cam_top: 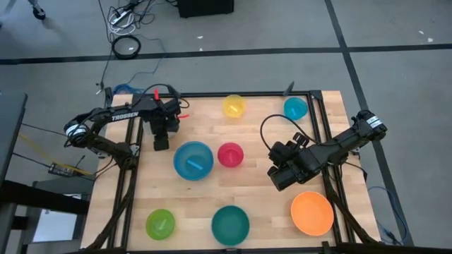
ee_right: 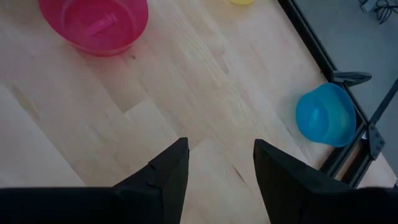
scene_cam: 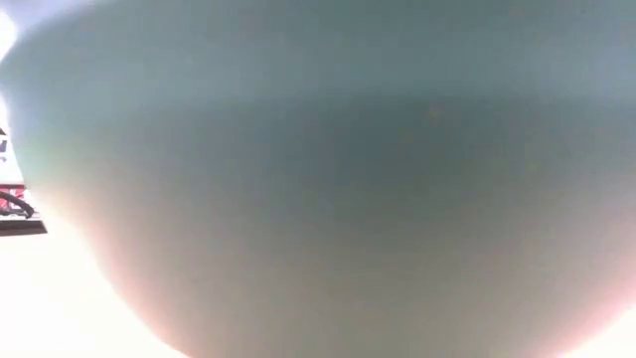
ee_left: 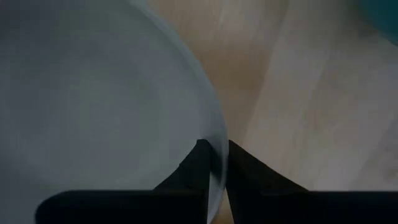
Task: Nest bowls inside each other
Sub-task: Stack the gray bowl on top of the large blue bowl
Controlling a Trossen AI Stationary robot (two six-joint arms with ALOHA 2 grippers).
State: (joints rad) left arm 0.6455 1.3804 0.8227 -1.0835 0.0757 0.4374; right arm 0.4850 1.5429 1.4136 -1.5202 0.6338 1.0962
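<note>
My left gripper (cam_top: pixel 162 138) points down at the table's far left and is shut on a pale whitish bowl (ee_left: pixel 93 93), which the gripper hides in the high view. My right gripper (cam_top: pixel 280 173) hangs open over bare wood, with nothing between its fingers (ee_right: pixel 216 168). On the table stand a blue bowl (cam_top: pixel 193 160), a pink-red bowl (cam_top: pixel 230 154), a yellow bowl (cam_top: pixel 234 106), a cyan bowl (cam_top: pixel 295 108), a lime green bowl (cam_top: pixel 160 224), a teal bowl (cam_top: pixel 230 224) and an orange bowl (cam_top: pixel 312 213), each apart from the others. My left gripper has the pale bowl's rim (ee_left: pixel 219 124) between its two fingers, one finger (ee_left: pixel 193 171) inside the bowl and the other (ee_left: pixel 252 174) outside. The fingers come from above, pointing down. Whether the bowl rests on the table or is lifted does not show.
A black frame (cam_top: pixel 318 120) borders the wooden tabletop. The low view is filled by the wall of a bowl (scene_cam: pixel 318 199) standing right before the camera. Bare wood lies between the blue bowl and the near row of bowls.
</note>
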